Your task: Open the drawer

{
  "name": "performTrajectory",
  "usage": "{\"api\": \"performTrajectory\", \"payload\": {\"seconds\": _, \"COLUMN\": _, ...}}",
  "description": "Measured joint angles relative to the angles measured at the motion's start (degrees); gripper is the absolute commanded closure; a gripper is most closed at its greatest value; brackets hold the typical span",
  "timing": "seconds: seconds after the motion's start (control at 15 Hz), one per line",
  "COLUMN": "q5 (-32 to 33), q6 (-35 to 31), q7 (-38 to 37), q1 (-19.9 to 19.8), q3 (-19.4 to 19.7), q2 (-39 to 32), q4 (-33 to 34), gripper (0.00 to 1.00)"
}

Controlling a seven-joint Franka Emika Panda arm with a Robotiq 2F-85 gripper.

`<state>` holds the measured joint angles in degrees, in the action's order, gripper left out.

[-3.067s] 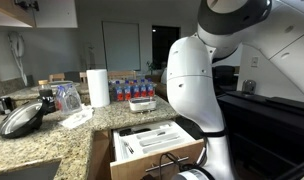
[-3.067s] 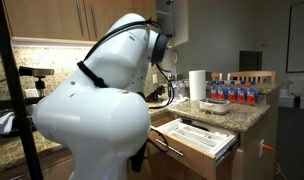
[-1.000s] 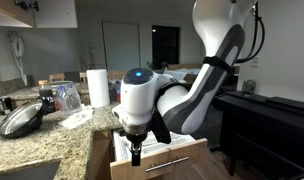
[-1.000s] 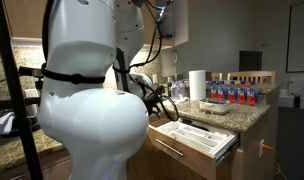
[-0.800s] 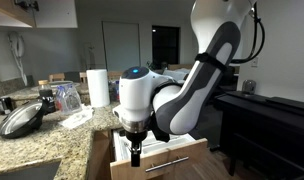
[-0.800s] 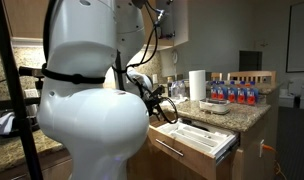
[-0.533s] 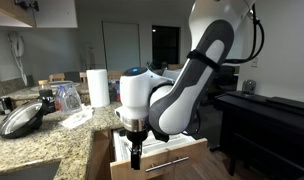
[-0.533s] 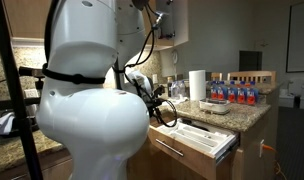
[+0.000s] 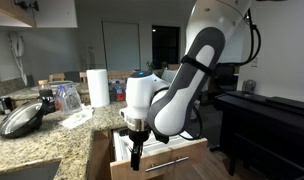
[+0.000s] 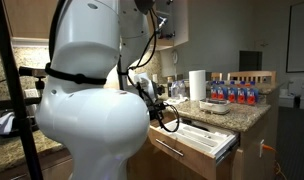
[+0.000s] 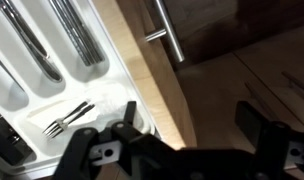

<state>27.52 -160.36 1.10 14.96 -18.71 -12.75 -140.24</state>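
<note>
shells: we see glossy white rounded shells (image 9: pixel 197 60) along the arm, bulbous in both exterior views.
bands: we note dark bands (image 10: pixel 80 74) dividing the white segments.
cables: we see thin black cables (image 10: pixel 152 45) looping beside the upper links.
claw: the claw (image 11: pixel 188 112) is black, with blocky fingers (image 11: pixel 124 128) and round linkage holes.

Open drawer (image 10: pixel 197 152) beside white arm (image 10: pixel 92 100)

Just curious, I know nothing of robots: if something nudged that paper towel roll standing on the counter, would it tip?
Probably yes: the paper towel roll stands upright, taller than wide, so a high push could topple it. It looks light and soft, likely squashing under a grip. On its side, its round shape might let it roll.
</note>
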Motion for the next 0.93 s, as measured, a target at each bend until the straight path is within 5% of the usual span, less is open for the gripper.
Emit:
{"api": "performTrajectory", "payload": {"seconds": 0.33, "q5": -0.45, "q6": -12.89, "q7": -6.92, "q1": -0.68, "q3": 3.04, "q2": 0.05, "q4": -0.17, "gripper": 0.00}}
{"api": "performTrajectory", "payload": {"seconds": 0.93, "q5": -2.64, "q6": -17.97, "q7": -26.88, "q1": 0.42, "q3": 9.79, "q2": 1.25, "q4": -0.19, "gripper": 0.00}}
